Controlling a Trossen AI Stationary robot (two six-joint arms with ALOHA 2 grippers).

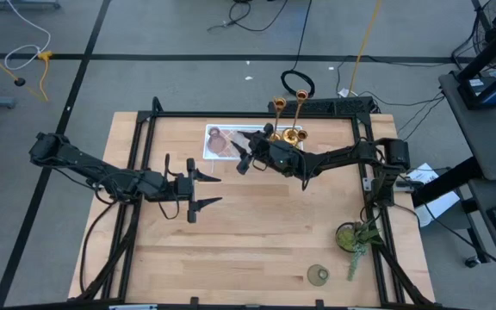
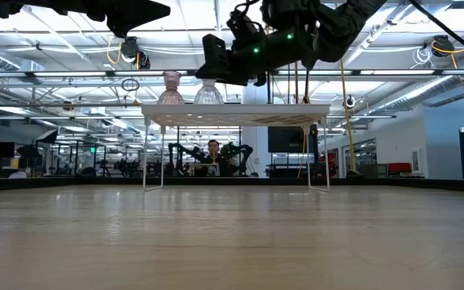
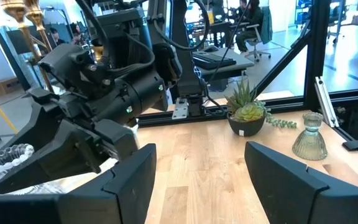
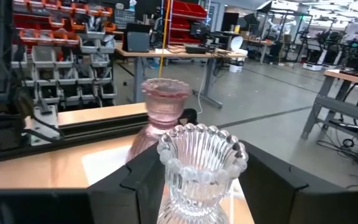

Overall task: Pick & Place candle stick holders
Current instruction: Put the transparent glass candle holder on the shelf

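Right gripper [image 1: 246, 161] fingers apart around clear cup [image 4: 199, 168] on tray [image 1: 214, 132], left gripper [image 1: 203, 190] fingers apart.

No readable text, labels, brands, numbers or signs in any view. Nothing legible on the tabletop [image 1: 257, 232], the arms, the glass cups or the room's shelving and bins; any markings there are too small or blurred.

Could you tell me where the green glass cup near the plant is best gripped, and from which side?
Probably at the narrow waist of the green glass cup, between its flared rim and wide foot, where it would slip least. It stands upright and apart from the plant, so come from above or from the side away from the plant.
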